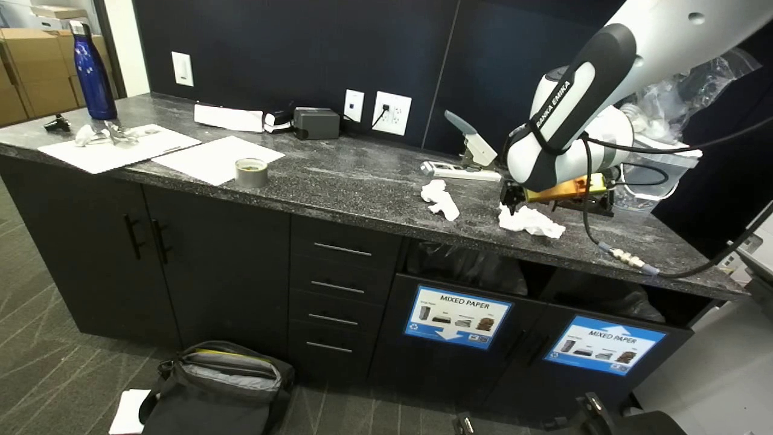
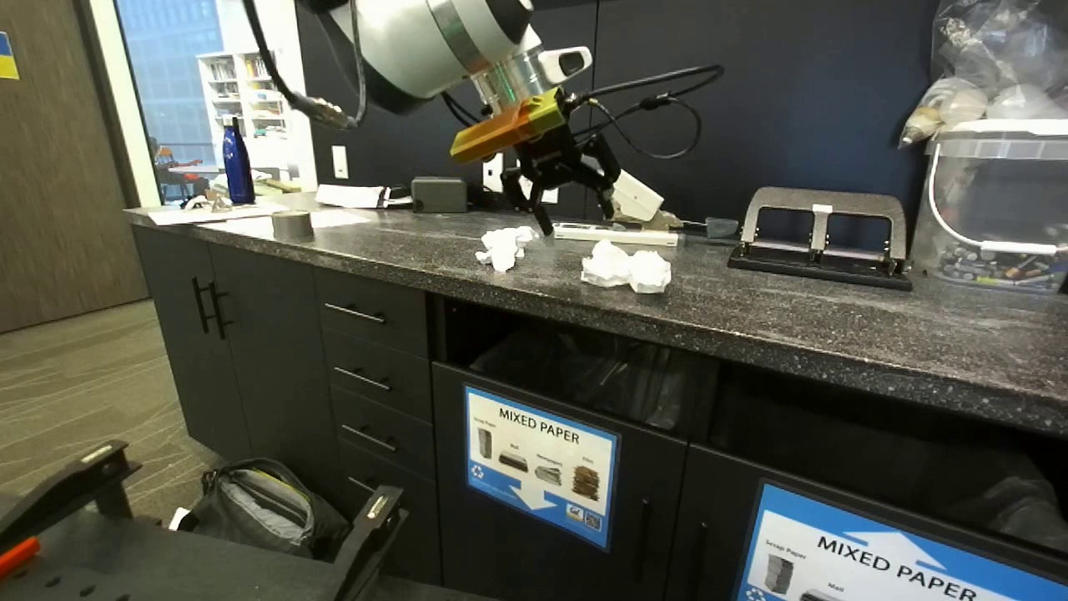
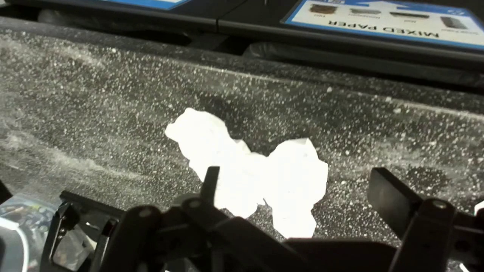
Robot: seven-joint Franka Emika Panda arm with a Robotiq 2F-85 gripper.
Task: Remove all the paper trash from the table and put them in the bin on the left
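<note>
In an exterior view I look down across the stone surface (image 1: 350, 187) from its front, left end to right corner. In an exterior view I'm lower, nearer its right end, facing the wall (image 2: 793, 108) obliquely. My wrist view peers down close, front edge uppermost. All share this crumpled paper (image 3: 245, 170).

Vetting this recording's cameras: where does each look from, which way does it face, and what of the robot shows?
An exterior view: in front of the counter, looking along it toward the blue bottle; arm and open gripper show.
An exterior view: in front, higher, looking down on counter and drawers; arm at upper right, gripper mostly hidden.
Wrist view: on the arm's end, looking down at crumpled paper; gripper fingers along the bottom.
Both exterior views share the counter, bottle and MIXED PAPER labels.
</note>
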